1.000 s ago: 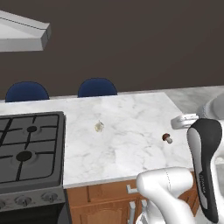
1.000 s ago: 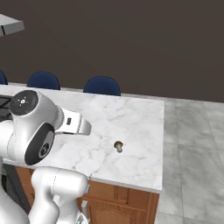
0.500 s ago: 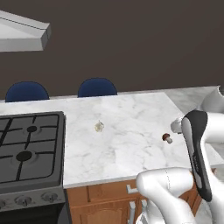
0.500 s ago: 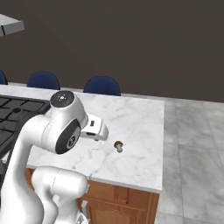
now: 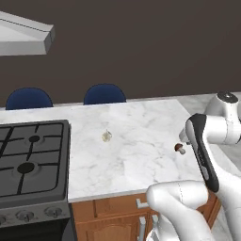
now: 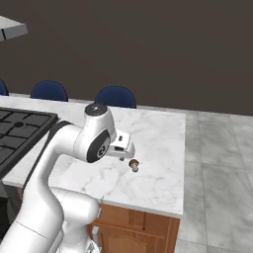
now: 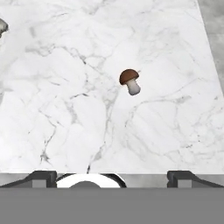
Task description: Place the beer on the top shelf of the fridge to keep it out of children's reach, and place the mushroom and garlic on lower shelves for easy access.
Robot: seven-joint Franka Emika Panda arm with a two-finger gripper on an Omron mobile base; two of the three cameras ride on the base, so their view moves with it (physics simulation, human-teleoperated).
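While the tool [image 7: 111, 175] hovers wide open and empty above the marble surface [image 7: 65, 122], the mushroom [image 7: 130, 81] lies just ahead; next it likely must descend and straddle it.

the garlic [image 7: 2, 27] is cut by the hand view's left edge, far from the mushroom [image 7: 130, 81]. in the left base view the arm doesn't hide the mushroom [image 5: 179, 148] (cap and stem readable).
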